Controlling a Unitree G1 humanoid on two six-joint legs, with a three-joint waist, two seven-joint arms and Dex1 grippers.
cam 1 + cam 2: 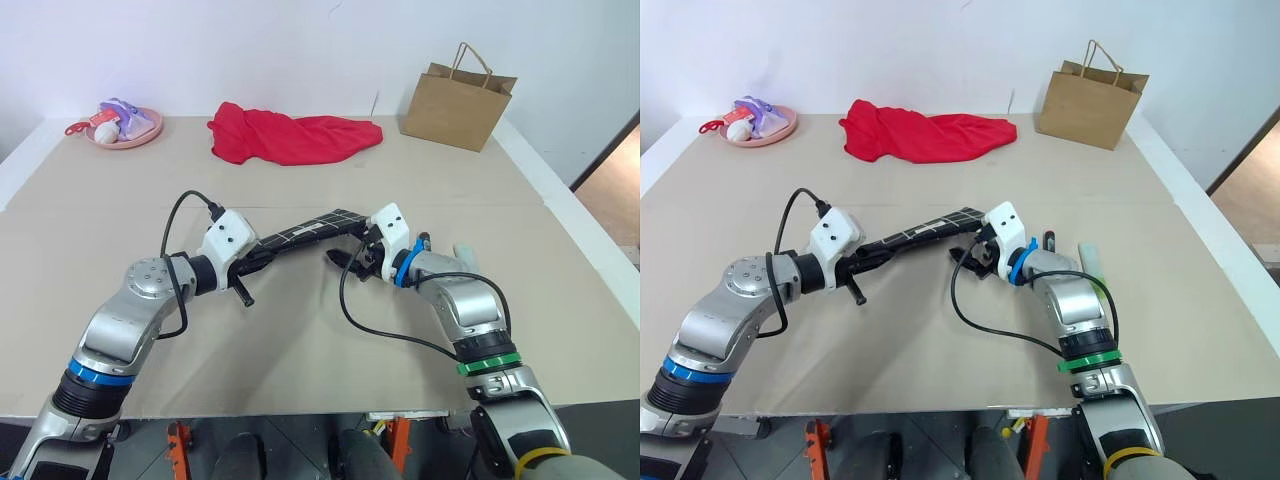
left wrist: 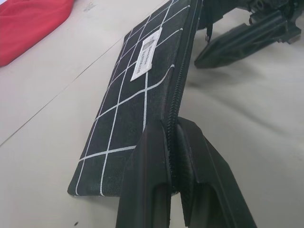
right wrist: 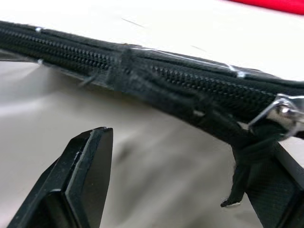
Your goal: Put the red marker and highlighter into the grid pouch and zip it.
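The grid pouch (image 1: 312, 230), black with white lines and a white label (image 2: 146, 52), is held off the table at mid-centre. My left gripper (image 2: 172, 130) is shut on the zipper edge at its near end. My right gripper (image 1: 347, 258) stands open at the pouch's other end, one finger (image 3: 88, 166) below the zipper (image 3: 166, 76) and the other beside the metal pull (image 3: 281, 111) and its black cord (image 3: 242, 175). The red marker (image 1: 1048, 243) and the pale highlighter (image 1: 1087, 256) lie on the table just beyond my right wrist.
A red cloth (image 1: 290, 135) lies at the back centre. A brown paper bag (image 1: 458, 95) stands at the back right and a pink plate (image 1: 150, 128) with small toys at the back left. The table's right edge (image 1: 590, 250) is near.
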